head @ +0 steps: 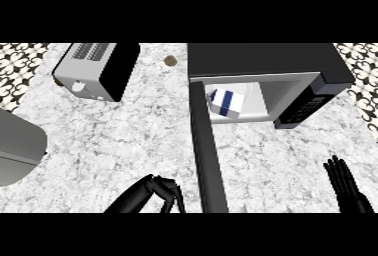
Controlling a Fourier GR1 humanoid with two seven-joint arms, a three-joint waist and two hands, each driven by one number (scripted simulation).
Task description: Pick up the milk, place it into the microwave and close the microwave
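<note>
At the far left edge a grey rounded object (16,147) lies partly out of view on the marbled counter (118,140). Behind it, toward the upper left, a toaster (94,70) with a silver body and black side stands at an angle. A small brown round item (170,60) lies on the counter between the toaster and the microwave (295,70). At lower centre the left hand (159,190) comes in from the bottom edge, fingers curled downward and holding nothing, just left of the microwave door (208,155). The door is swung fully open and is seen edge-on, running from the cavity's left side toward the lower edge. The milk (225,103), a white carton with blue stripes, lies on its side inside the cavity, toward its left. The control panel (306,106) is on the microwave's right. At lower right the right hand (344,182) rests open, fingers straight, together and pointing up, well apart from the microwave.
</note>
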